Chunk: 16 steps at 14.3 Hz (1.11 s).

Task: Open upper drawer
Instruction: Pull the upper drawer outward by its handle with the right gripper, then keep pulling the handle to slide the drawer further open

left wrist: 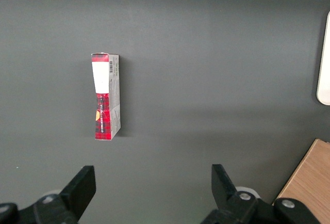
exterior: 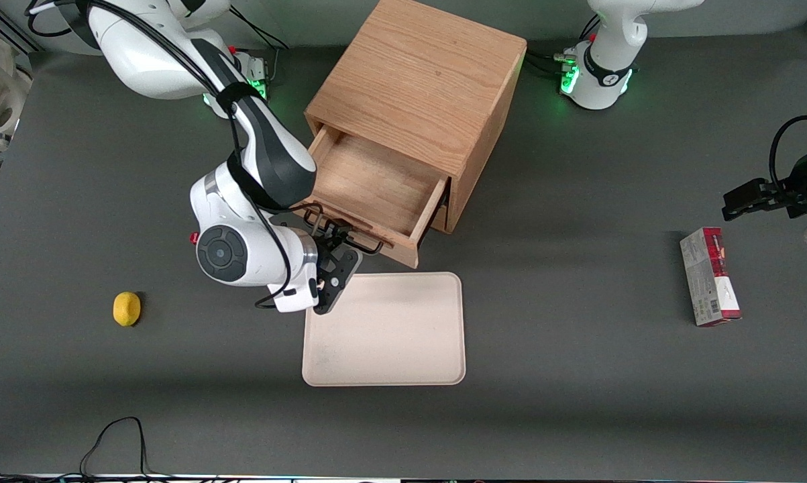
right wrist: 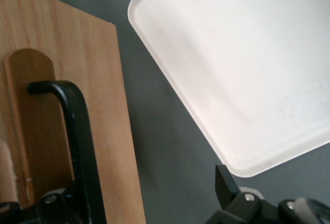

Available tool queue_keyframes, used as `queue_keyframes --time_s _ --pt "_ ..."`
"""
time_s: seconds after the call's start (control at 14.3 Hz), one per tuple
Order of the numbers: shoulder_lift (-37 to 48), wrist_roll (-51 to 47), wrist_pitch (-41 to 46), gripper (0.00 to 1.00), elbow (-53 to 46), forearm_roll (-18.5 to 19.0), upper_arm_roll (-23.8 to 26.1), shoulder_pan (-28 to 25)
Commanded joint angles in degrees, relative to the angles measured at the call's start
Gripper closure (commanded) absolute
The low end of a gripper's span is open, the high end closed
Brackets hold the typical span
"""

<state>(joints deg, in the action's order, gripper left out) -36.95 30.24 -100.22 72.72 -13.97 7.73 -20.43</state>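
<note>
The wooden cabinet (exterior: 420, 94) stands on the grey table (exterior: 577, 376), its upper drawer (exterior: 369, 188) pulled well out toward the front camera. The right arm bends down in front of the drawer, its gripper (exterior: 336, 258) at the black handle (right wrist: 77, 131) with fingers spread, one on each side of the bar. A cream tray (exterior: 386, 332) lies just nearer the camera.

The right arm reaches down from its base, elbow bent, wrist turned sideways low over the table. Its gripper (exterior: 337, 249) sits at the drawer handle (exterior: 347, 231), fingers spread apart, one finger (right wrist: 229, 185) showing black.
</note>
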Motion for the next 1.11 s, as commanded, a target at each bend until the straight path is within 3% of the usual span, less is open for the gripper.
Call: queue_keyframes --time_s 0.0,1.05 --pt "-2.1 1.7 -0.2 0.0 -3.3 0.5 0.2 0.9" --pt "-2.1 3.6 0.0 0.0 -3.6 0.4 0.2 4.3"
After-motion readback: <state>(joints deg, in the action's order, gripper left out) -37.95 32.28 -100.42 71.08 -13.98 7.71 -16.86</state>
